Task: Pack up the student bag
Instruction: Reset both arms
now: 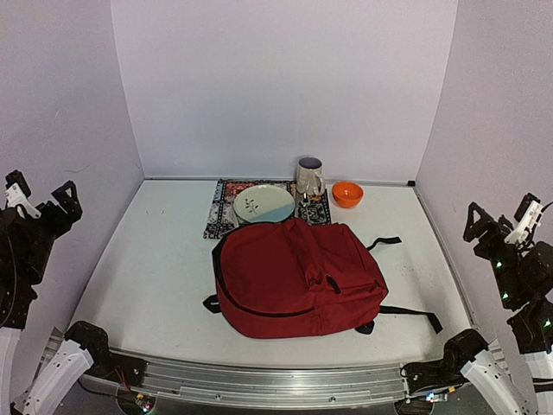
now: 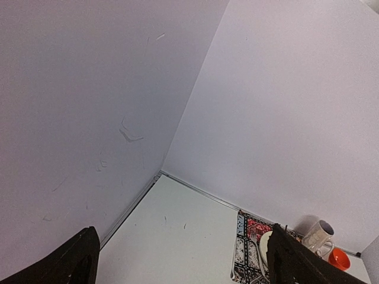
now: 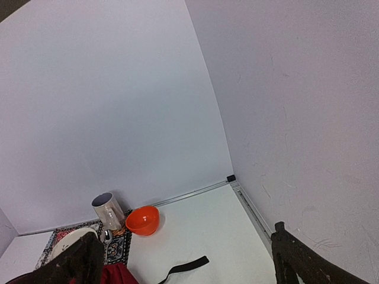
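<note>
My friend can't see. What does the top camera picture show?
A dark-red backpack lies on the white table, black straps trailing right. Behind it sit a pale plate on a patterned mat, a mug and an orange bowl. The left gripper and right gripper hang open at the sides, empty.

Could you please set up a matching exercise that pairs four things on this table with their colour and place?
Column one:
1. bag
2. bowl
3. plate
4. mug

Column two:
A. orange, furthest right in the back row
B. pale green, lying on the patterned mat
C. dark red, in front of the others
D. beige, upright between two dishes

Pairs: 1-C, 2-A, 3-B, 4-D
</note>
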Motion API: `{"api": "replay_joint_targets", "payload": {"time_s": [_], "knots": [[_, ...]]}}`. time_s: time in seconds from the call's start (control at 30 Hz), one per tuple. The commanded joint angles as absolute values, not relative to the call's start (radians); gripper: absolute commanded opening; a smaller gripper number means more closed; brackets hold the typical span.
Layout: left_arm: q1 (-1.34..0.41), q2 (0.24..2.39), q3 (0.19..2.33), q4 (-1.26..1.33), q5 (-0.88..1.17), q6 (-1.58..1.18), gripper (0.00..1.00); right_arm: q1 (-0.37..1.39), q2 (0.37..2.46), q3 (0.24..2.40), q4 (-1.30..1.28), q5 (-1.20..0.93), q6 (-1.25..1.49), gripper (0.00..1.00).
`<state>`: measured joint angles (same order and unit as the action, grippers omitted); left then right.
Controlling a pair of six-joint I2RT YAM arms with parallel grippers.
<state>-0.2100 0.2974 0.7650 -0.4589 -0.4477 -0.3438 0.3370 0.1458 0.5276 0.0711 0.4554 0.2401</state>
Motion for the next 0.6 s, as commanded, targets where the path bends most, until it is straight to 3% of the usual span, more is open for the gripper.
{"api": "replay_joint_targets", "payload": {"time_s": [0.0, 0.57], "knots": [[-0.205, 0.249, 0.728, -0.412, -0.445, -0.325, 0.99, 0.339, 0.128, 0.509, 0.083, 0.453, 0.221, 0.98], [-0.206, 0.254, 0.71, -0.402, -0.434, -0.333, 0.99, 0.339, 0.138, 0.505, 0.083, 0.457, 0.218, 0.98]]}}
